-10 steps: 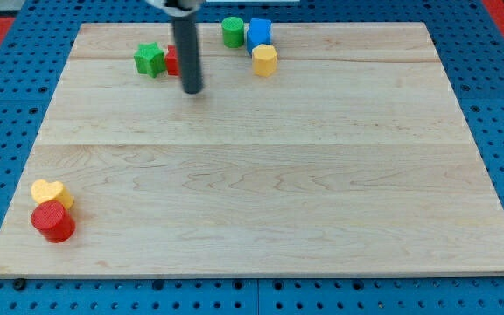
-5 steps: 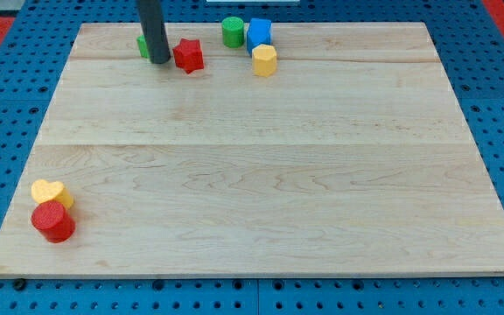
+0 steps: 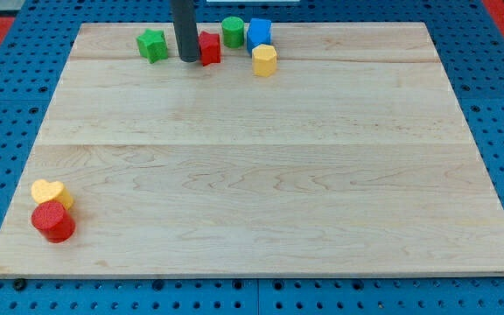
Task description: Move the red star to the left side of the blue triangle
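At the frame's top, my tip [image 3: 187,59] touches the red star's [image 3: 209,48] left side; the green cylinder [image 3: 232,31] and blue triangle [image 3: 258,33] sit right of it. The rod has no jaws.

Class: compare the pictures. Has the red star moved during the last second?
Yes. The red star slid toward the view's right, away from the green star, nearer the green cylinder.

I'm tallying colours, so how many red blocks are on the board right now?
2. The red star sits near the view's top, touching my tip with its left side. The red cylinder is at the bottom-left. None appear hidden.
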Action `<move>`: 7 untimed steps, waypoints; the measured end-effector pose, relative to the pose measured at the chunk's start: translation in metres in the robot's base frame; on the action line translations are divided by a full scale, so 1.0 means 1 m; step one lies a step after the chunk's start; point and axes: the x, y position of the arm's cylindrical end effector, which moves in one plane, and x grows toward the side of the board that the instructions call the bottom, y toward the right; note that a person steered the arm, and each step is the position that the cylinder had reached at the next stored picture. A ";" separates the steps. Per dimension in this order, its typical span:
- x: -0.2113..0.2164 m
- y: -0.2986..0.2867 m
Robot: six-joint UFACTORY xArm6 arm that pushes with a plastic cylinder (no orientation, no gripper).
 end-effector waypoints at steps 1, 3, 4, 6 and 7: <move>-0.003 0.011; -0.011 0.006; -0.022 0.003; -0.024 0.005; -0.024 0.014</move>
